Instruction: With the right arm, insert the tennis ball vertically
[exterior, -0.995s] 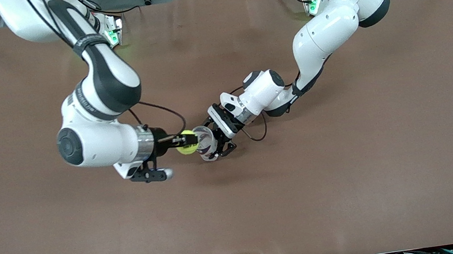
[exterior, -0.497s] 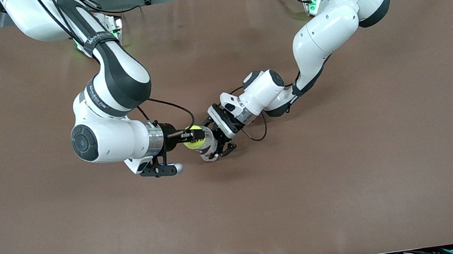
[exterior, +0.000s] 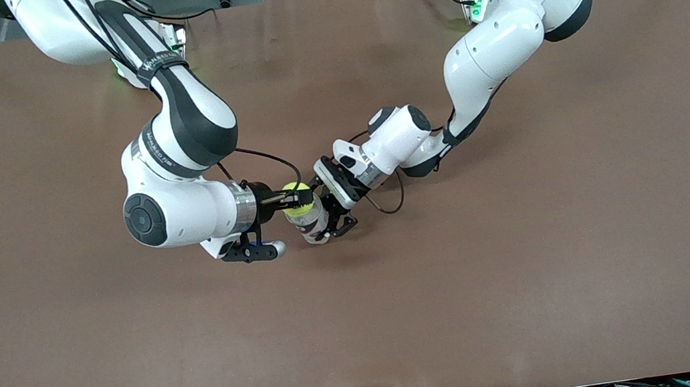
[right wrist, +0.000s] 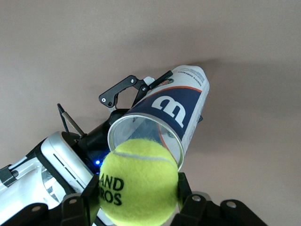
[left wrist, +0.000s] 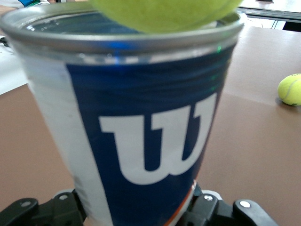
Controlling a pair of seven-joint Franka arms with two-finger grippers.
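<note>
A yellow tennis ball (right wrist: 138,181) with black lettering is gripped between my right gripper's (right wrist: 138,190) fingers. It is at the open mouth of a clear can (right wrist: 162,120) with a blue Wilson label. My left gripper (exterior: 331,212) is shut on the can's lower part and holds it well tilted, above the table. In the front view the ball (exterior: 297,199) and my right gripper (exterior: 292,199) are over the top of the can (exterior: 314,223). In the left wrist view the ball's underside (left wrist: 164,12) dips at the can's rim, above the label (left wrist: 141,132).
A second tennis ball (left wrist: 290,89) lies on the brown table (exterior: 530,262) some way from the can; it shows only in the left wrist view. Both arms meet near the table's middle.
My right arm has carried the ball toward the left arm's end of the table, from beside the can to over its open mouth. The left gripper and can have barely moved.
</note>
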